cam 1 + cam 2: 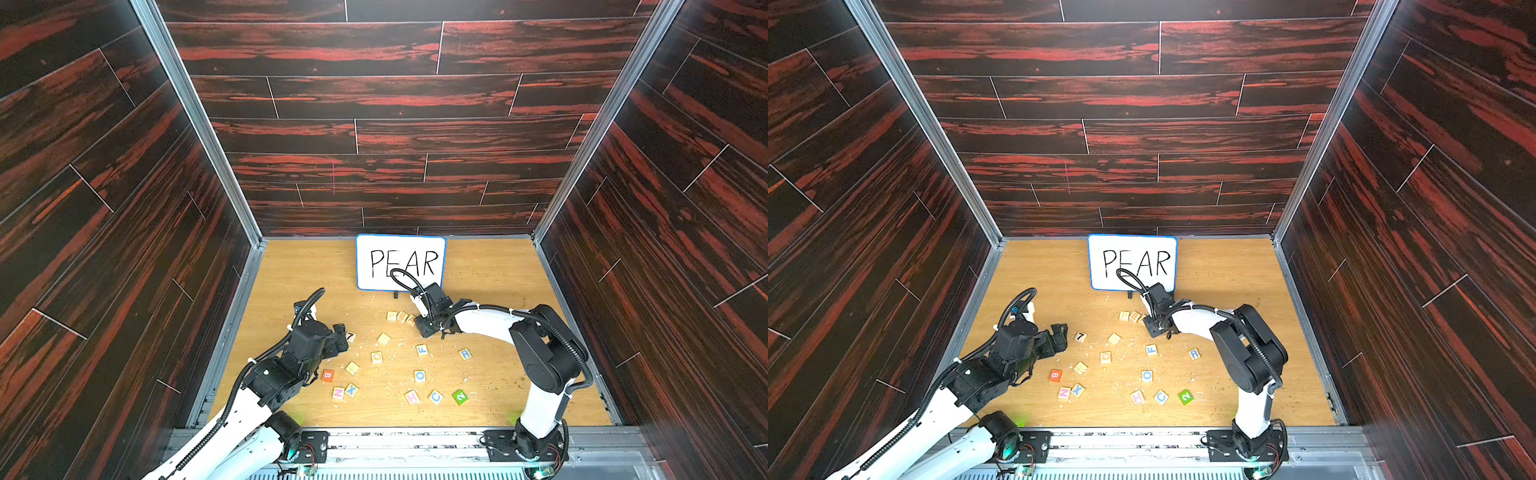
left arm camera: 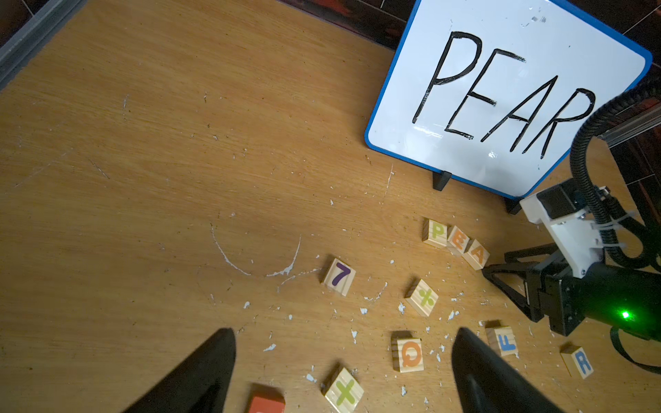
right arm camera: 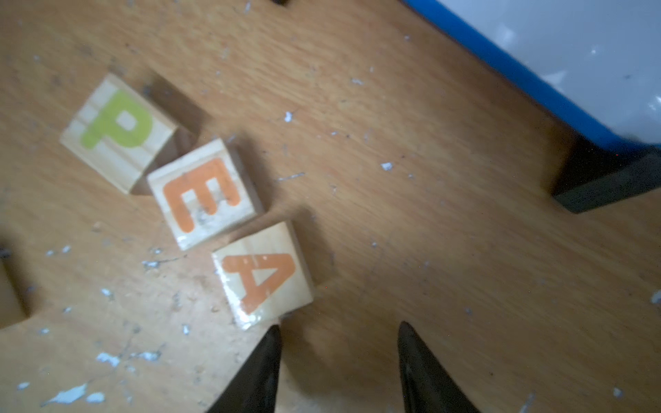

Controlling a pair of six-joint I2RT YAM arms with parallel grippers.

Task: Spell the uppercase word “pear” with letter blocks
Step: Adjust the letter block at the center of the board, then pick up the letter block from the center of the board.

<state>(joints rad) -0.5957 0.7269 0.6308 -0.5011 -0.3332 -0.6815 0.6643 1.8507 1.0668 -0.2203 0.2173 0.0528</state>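
Right gripper (image 3: pixel 338 330) hangs empty, jaws apart, just beside A (image 3: pixel 263 277), the right end of a close row with P (image 3: pixel 120 132) and E (image 3: pixel 204 193), copying the whiteboard (image 1: pixel 400 262) behind. R (image 1: pixel 465 354) lies nearer, at right, likely next. Left gripper (image 2: pixel 345 334) hovers wide open at left.

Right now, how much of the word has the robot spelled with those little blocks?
Three of four letters look done: the P block, E block and A block sit in a crooked row before the whiteboard. Nothing is in hand: the right tool is open and empty beside the A, and the left tool is open too. To do: the R block lies apart and must join after the A.
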